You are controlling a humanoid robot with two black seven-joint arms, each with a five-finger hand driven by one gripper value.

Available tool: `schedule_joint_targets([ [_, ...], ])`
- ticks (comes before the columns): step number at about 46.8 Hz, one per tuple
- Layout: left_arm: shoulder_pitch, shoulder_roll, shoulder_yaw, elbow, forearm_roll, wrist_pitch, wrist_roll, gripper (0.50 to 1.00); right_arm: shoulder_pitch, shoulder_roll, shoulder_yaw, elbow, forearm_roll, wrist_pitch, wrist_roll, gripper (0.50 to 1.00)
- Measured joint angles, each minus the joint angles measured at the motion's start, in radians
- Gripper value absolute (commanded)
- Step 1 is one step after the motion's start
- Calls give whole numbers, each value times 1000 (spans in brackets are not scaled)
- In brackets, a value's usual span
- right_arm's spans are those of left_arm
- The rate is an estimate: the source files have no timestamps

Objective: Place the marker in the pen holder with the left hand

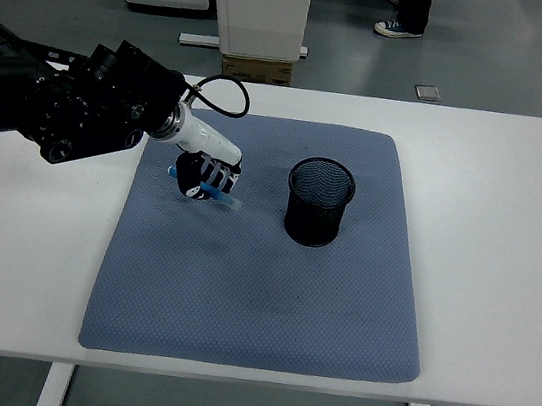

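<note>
One blue marker point(220, 194) is being gripped in the curled fingers of the left hand point(202, 175), left of the frame's centre, its tip poking out toward the lower right of the hand. Hand and marker are being held over the blue mat point(263, 262), apart from the black mesh pen holder point(317, 203) standing upright to their right on the same mat.
</note>
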Motion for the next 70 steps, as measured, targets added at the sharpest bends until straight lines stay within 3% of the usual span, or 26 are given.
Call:
schedule_joint_targets([
  [19,-21,0,0,1,-31,-2,0,511,0,0,0,0,0,0,0,1000],
  [40,9,-1,10,0,-17,-3,2,572,0,0,0,0,0,0,0,1000],
  [70,37,-8,24,-1,37,-2,5,581,0,0,0,0,0,0,0,1000],
])
